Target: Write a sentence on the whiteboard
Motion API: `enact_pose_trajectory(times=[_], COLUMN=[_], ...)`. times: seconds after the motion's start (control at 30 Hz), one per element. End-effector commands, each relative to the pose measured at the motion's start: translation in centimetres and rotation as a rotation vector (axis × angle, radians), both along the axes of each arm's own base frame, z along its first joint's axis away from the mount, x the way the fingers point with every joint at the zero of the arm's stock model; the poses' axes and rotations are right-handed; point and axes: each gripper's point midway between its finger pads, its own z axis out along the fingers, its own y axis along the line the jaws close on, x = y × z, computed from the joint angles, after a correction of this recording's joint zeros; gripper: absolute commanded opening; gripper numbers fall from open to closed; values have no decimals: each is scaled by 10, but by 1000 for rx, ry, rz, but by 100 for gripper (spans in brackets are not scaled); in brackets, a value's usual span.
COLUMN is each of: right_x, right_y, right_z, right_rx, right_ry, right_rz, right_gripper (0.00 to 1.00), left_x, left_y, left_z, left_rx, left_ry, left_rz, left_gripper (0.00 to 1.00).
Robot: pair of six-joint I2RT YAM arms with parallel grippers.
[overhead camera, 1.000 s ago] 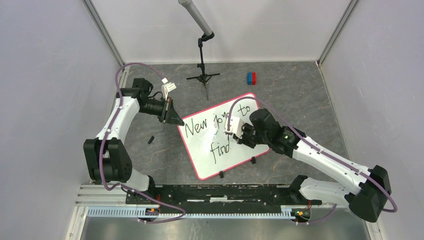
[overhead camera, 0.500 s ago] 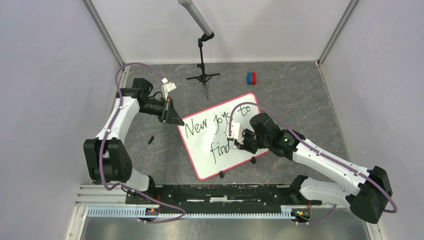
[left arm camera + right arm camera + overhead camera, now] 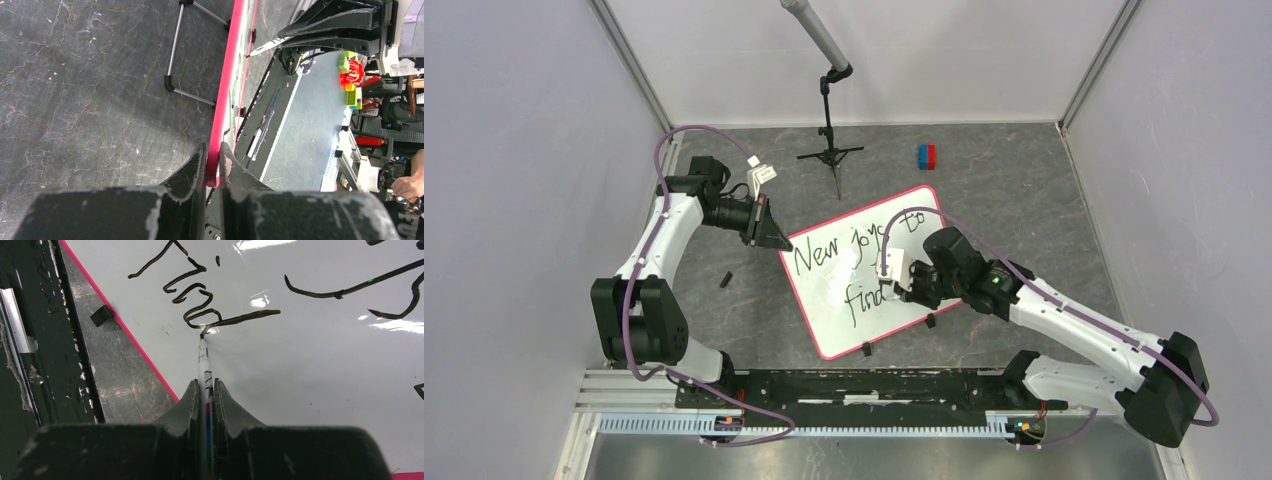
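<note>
The whiteboard (image 3: 829,318) lies tilted on the dark floor, white with a pink-red rim. On it the sentence (image 3: 836,256) reads "New joys to" with "find" below. My left gripper (image 3: 781,243) is shut on the board's far-left corner; the rim (image 3: 222,102) runs up from between its fingers. My right gripper (image 3: 894,292) is over the board by "find" and is shut on a white marker (image 3: 204,360). The marker's tip touches the board at the end of the "d" (image 3: 210,322). No full stop shows after "find".
A small tripod stand (image 3: 829,135) with a grey tube stands behind the board. A red-and-blue block (image 3: 926,156) lies at the back right. A small black piece (image 3: 724,279) lies left of the board, and black clips (image 3: 866,349) sit on its near edge.
My right gripper has moved slightly down along the board with the marker, by the end of "find". The left arm has not moved.
</note>
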Motion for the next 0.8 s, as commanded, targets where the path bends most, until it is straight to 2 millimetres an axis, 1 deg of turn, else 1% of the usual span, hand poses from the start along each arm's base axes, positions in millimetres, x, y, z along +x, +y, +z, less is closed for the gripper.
enact_pose_trajectory(times=[0.0, 0.13, 0.27, 0.37, 0.5, 0.57, 0.67, 0.77], right_x=[4, 6, 8, 7, 7, 6, 9, 14], right_y=[-14, -16, -16, -10, -1, 1, -3, -11], right_z=[-9, -5, 3, 17, 48, 57, 59, 51], right_rx=[-67, -76, -79, -41, 42, 56, 41, -4], right_ry=[-23, -36, -51, -58, -102, -104, -120, -136], right_rz=[-22, -24, -24, -6, 14, 20, 5, -19], right_gripper=[0, 0, 0, 0, 0, 0, 0, 0], left_x=[6, 6, 6, 6, 6, 6, 6, 6], left_y=[3, 4, 3, 3, 3, 3, 3, 3], left_z=[-6, -6, -6, -6, -6, -5, -4, -4], left_rx=[54, 55, 53, 52, 55, 55, 55, 55], left_ry=[-31, -34, -33, -33, -35, -37, -37, -37], left_rz=[-2, -2, -2, -3, -2, -2, 0, 1], left_gripper=[3, 3, 2, 3, 2, 2, 2, 2])
